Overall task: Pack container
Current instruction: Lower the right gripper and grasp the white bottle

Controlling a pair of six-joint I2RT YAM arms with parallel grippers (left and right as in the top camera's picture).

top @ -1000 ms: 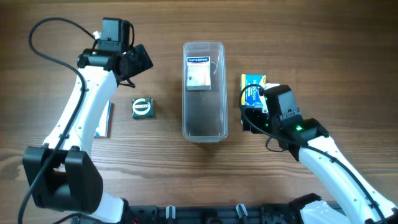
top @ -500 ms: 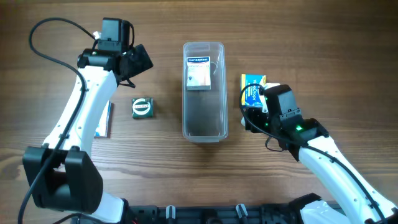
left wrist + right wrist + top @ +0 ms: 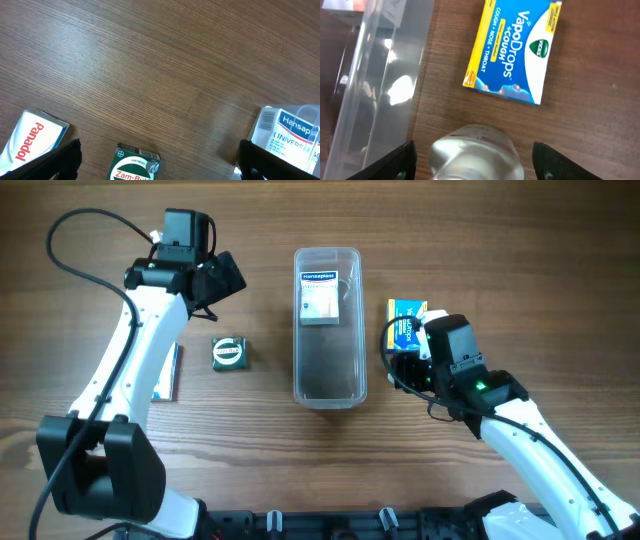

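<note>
Jaws on your right gripper (image 3: 474, 156) stand wide apart, straddling a silvery rounded object (image 3: 475, 145) without touching it. The left gripper (image 3: 160, 161) is likewise wide and empty. The container (image 3: 327, 370) lies between both arms, its wall just beside the right gripper.

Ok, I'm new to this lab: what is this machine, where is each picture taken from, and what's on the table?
Two robot arms with two-finger grippers work at a wooden table. One view looks down from overhead; the other two come from a camera on each wrist. A clear container holds a Hansaplast box. Around it lie a Zam-Buk box, a Panadol box and a VapoDrops box. The left gripper is open and empty; the right gripper is open, straddling a silvery round object.
</note>
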